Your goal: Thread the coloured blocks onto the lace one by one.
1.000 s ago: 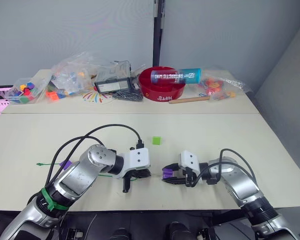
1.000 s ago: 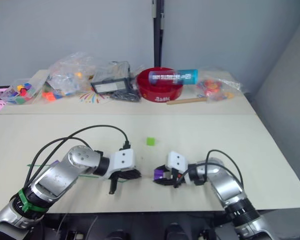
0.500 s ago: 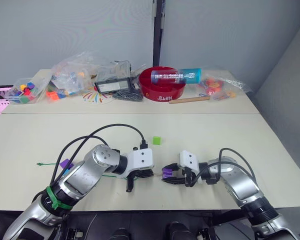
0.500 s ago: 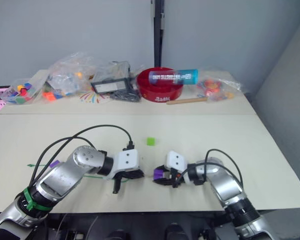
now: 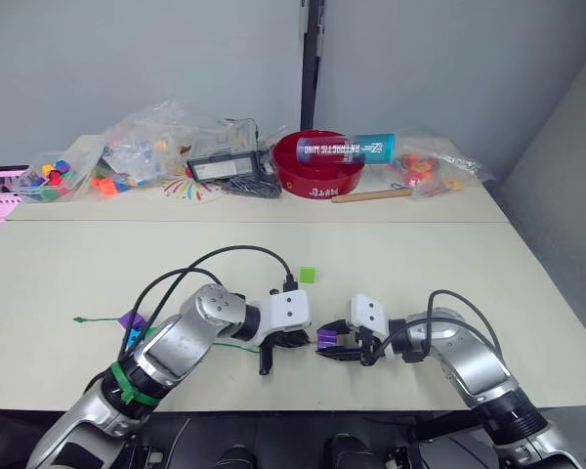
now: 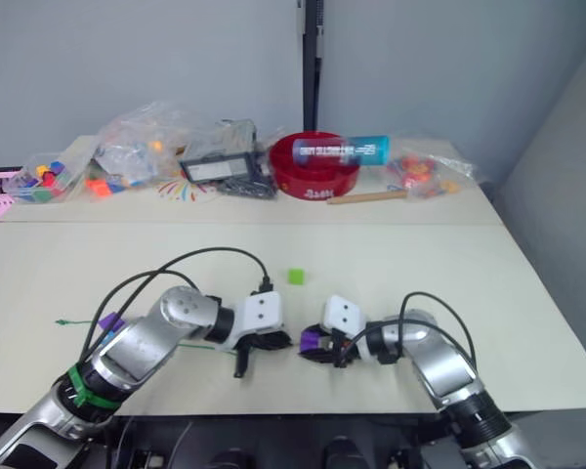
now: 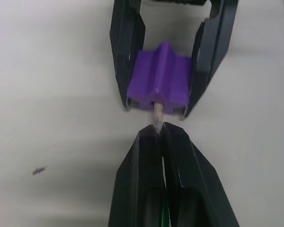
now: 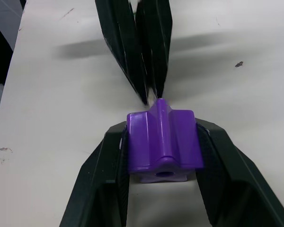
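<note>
My right gripper (image 8: 161, 128) is shut on a purple block (image 8: 163, 142), held just above the table near its front edge (image 5: 327, 338). Facing it, my left gripper (image 7: 158, 130) is shut on the pale tip of the lace (image 7: 157, 118), and the tip touches the hole in that block (image 7: 161, 85). The green lace (image 5: 98, 319) trails away to the left across the table. Another purple block (image 5: 130, 319) sits on the lace near my left arm. A light green block (image 5: 306, 275) lies loose just behind the two grippers.
At the back stand a red bowl (image 5: 317, 166) with a blue can across it, a wooden stick (image 5: 371, 195), a black device (image 5: 220, 168) and clear bags of toy pieces (image 5: 142, 147). A seam (image 5: 273, 222) splits the back table from the front one.
My left gripper has moved right with the lace tip, closing the gap to the purple block. The right gripper and its block have stayed in place.
</note>
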Robot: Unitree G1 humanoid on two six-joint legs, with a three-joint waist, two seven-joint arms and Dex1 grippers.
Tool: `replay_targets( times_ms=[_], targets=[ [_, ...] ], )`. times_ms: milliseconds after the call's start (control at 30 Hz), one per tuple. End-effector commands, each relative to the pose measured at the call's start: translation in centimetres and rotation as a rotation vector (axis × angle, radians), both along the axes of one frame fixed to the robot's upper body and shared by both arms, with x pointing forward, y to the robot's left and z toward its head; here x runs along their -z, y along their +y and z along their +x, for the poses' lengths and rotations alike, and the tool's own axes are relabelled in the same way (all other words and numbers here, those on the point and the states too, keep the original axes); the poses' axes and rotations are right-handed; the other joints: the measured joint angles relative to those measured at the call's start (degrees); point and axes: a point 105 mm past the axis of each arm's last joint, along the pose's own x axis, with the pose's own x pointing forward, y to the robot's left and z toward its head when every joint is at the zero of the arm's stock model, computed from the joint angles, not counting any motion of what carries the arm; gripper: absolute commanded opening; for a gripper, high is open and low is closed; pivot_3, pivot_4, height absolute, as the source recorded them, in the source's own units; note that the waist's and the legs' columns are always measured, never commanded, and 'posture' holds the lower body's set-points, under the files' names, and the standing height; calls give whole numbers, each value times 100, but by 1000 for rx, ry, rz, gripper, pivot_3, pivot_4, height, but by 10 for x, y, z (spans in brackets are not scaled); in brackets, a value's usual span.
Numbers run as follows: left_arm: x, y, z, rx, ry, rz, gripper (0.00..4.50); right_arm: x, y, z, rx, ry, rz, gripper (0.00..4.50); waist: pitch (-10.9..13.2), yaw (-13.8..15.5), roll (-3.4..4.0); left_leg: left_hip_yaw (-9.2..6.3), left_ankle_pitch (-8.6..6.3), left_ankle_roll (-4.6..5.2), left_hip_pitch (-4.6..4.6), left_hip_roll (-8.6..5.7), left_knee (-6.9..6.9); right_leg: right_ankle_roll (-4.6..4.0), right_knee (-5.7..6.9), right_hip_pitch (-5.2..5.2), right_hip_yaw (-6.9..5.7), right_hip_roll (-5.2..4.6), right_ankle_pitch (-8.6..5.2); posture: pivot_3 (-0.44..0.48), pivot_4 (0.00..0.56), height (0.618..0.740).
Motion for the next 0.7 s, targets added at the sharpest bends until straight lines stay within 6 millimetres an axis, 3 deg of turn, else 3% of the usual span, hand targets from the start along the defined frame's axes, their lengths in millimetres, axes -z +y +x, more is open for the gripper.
replay_targets(
  times_ms=[33, 267, 367, 633, 700],
  targets=[
    [-9, -18, -6, 87, -34, -49, 0, -7, 8, -3, -19, -25, 18, 1391, 0, 0, 0, 0, 0, 0, 0, 0, 0, 0, 0, 0, 0, 0, 0, 0, 150, 731],
    [0, -21, -11, 112, 26, -71, 0, -9, 9, -2, -10, -27, 24, 1391, -1, 7, 1, -1, 0, 0, 2, -1, 2, 0, 0, 5, 0, -1, 0, 0, 150, 731],
    [-5, -18, -6, 95, 9, -107, 0, -8, 9, -2, -6, -27, 22, 1391, -1, 7, 1, -1, 0, 0, 3, -1, 2, 0, 0, 5, 0, -1, 0, 0, 150, 731],
    [-32, 8, -1, 56, -25, -191, 2608, -5, 8, -2, 3, -24, 12, 1391, -1, -14, 1, -2, 0, 0, 2, 0, 2, 0, 3, 1, 0, 0, 0, 0, 150, 731],
    [-37, 17, -3, 52, -9, -202, 2655, -5, 7, -2, 5, -24, 9, 1391, -1, -28, 1, -2, 0, 0, 2, 0, 2, 0, 3, 0, 0, 0, 0, 0, 150, 731]
  ],
)
